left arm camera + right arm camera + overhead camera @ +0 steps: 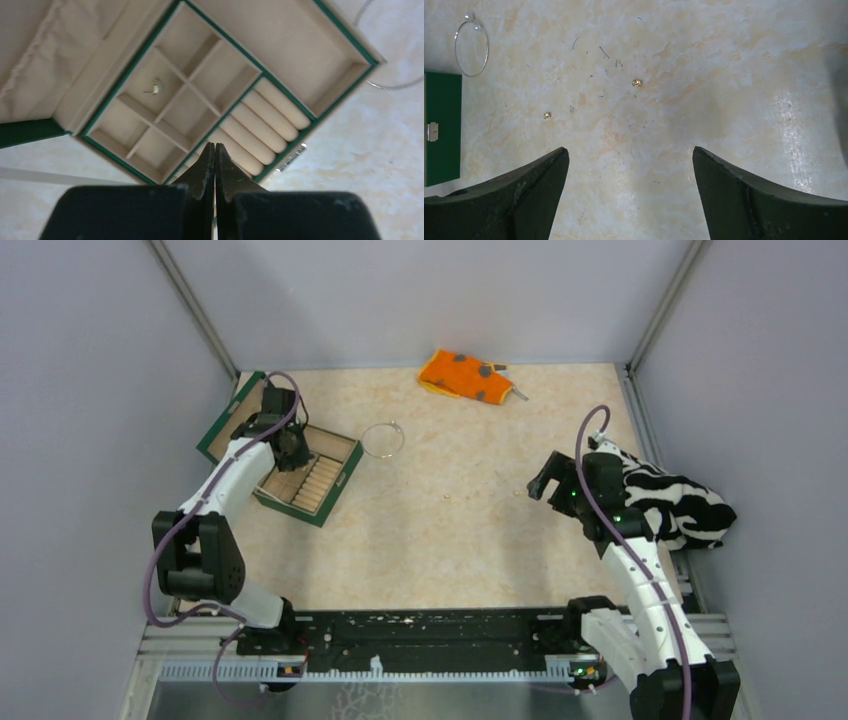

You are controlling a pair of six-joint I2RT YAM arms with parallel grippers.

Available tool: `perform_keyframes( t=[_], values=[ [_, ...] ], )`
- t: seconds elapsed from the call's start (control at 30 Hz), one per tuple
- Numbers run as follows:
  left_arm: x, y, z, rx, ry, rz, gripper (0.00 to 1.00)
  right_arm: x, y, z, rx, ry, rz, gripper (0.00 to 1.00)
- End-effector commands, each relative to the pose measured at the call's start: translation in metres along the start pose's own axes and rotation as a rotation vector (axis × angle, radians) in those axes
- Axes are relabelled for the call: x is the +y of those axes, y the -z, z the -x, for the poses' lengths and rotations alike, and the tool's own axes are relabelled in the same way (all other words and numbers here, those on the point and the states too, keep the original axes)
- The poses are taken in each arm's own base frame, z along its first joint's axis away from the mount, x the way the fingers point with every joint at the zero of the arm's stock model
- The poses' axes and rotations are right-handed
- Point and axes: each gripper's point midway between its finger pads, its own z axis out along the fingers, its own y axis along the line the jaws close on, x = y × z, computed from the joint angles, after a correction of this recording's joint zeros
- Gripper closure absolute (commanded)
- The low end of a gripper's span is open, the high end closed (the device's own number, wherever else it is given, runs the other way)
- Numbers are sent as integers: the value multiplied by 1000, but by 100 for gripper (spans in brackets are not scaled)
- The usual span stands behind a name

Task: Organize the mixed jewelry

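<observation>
Just right of the open green box (305, 475), upper left of centre in the top view, the thin silvery bangle hoop (382, 439) lay flat on the pale marbled surface (450, 530). It was close to the box corner but apart from it. The right wrist view showed the same hoop (471, 47) at its upper left, with two small beads at its top. Two tiny gold pieces lay loose and well apart on the surface, one (637, 83) near the middle of that frame and the other (546, 115) lower left of it. In the left wrist view one small pale piece (156, 88) sat in a square compartment of the box (280, 40), left of the row of ring rolls.

The left hand (215, 150) hung above the box with its fingers pressed together and nothing visible between them. The right hand (629, 152) hovered over bare surface at the right of the top view, its fingers spread wide apart and empty. An orange cloth (465, 375) with grey spots lay at the top centre, and a black-and-white striped cloth (675, 502) lay bunched at the right edge, behind the right arm.
</observation>
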Motion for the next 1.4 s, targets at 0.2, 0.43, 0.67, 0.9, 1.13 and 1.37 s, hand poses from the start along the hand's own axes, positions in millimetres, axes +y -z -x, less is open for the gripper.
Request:
perform_keyframes(
  t=[0.2, 0.43, 0.67, 0.9, 1.13, 1.37],
  values=[
    [49, -15, 13, -71, 49, 167, 100, 14, 2, 19, -57, 5, 54, 7],
    [65, -32, 18, -111, 130, 219, 100, 13, -1, 16, -41, 5, 55, 8],
    [68, -48, 15, -126, 160, 236, 100, 16, 0, 19, -45, 5, 62, 7],
    [80, -55, 12, -108, 175, 322, 84, 16, -1, 16, -38, -1, 64, 7],
    [76, -49, 15, -99, 176, 307, 60, 17, 1, 18, -46, -1, 70, 8],
    [42, 18, 44, -194, 74, 223, 58, 18, 2, 20, -53, -1, 71, 8]
  ],
)
